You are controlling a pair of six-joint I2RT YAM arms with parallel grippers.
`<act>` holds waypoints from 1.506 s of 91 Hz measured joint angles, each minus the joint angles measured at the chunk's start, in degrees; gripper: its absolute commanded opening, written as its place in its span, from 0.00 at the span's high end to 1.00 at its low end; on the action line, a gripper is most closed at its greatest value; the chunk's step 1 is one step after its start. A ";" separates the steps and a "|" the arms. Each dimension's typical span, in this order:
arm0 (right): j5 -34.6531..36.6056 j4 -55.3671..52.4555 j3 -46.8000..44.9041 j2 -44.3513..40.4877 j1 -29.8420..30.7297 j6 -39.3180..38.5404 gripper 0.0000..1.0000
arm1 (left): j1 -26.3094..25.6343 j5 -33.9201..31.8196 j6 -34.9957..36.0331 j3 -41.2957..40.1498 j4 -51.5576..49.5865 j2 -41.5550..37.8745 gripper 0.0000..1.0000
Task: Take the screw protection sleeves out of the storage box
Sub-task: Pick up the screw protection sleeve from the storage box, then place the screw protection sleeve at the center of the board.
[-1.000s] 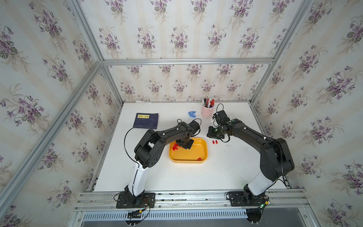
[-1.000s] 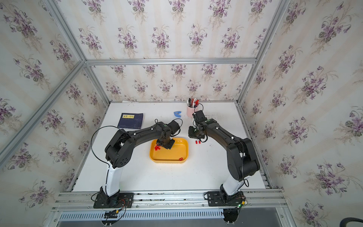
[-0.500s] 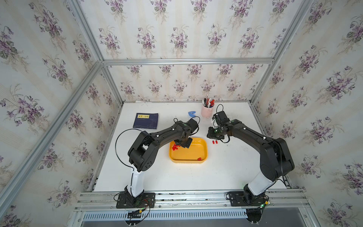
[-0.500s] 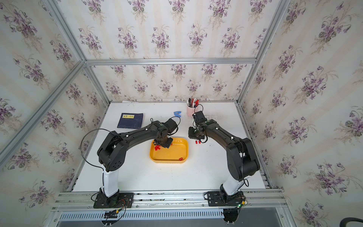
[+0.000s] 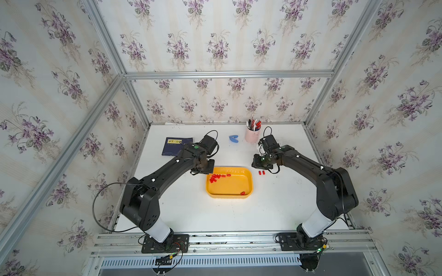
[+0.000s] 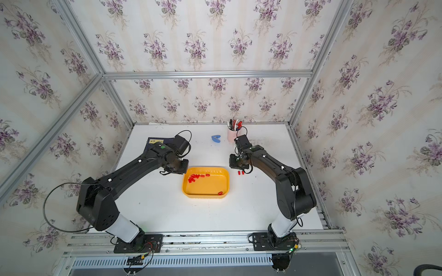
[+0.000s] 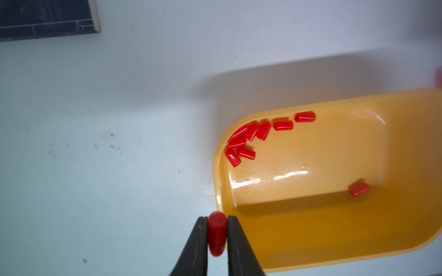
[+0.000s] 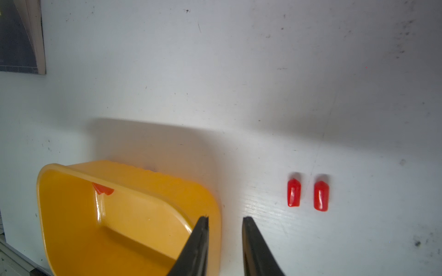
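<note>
The left end effector (image 7: 217,217) pinches one screw protection sleeve (image 7: 216,239) at the storage box (image 7: 334,227) rim. Released there, it could tumble back inside. The right end effector (image 8: 225,218) stands narrowly parted, empty.

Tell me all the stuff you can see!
storage box: one, yellow-orange, in the middle.
boxed sleeves: nine, red, eight bunched in a corner, one apart.
loose sleeves: two, red, on the table beside the box.
held sleeve: one, red, in left gripper.
cup: one, pink, at the back, holding pens.
small thing: one, blue, beside the cup.
booklet: one, dark blue, at the back.
table: one, white.
left gripper: black, shut on held sleeve.
right gripper: black, open, empty.
</note>
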 measured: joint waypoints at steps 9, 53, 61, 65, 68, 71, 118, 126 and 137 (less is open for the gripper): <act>0.17 0.02 0.00 0.28 0.00 -0.13 0.71 | 3.04 -0.59 -0.02 -1.88 -0.76 -0.31 0.80; 1.05 -0.04 -0.02 0.74 0.00 -0.35 0.71 | 6.80 -1.97 1.25 -3.32 5.68 13.18 0.81; 1.05 -0.04 -0.02 0.74 0.00 -0.35 0.71 | 6.82 -2.01 1.27 -3.23 7.10 14.82 0.80; 1.05 -0.04 -0.02 0.74 0.00 -0.35 0.71 | 6.86 -2.01 1.27 -3.41 7.80 15.58 0.80; 1.05 -0.07 -0.04 0.74 0.00 -0.35 0.71 | 6.91 -2.01 1.27 -3.67 8.26 15.96 0.79; 1.05 -0.04 -0.04 0.74 0.00 -0.37 0.71 | 6.91 -2.01 1.27 -4.07 8.72 16.26 0.79; 1.75 -0.26 -0.09 0.09 0.00 -0.59 0.71 | 7.02 -1.95 1.01 -6.21 11.17 16.57 0.64; 1.90 -0.26 -0.11 -0.35 0.00 -0.76 0.71 | 6.99 -2.05 1.01 -6.29 10.67 14.60 0.59; 2.08 -0.44 -0.13 -0.48 0.00 -1.07 0.71 | 6.99 -2.08 1.01 -5.55 9.88 12.52 0.56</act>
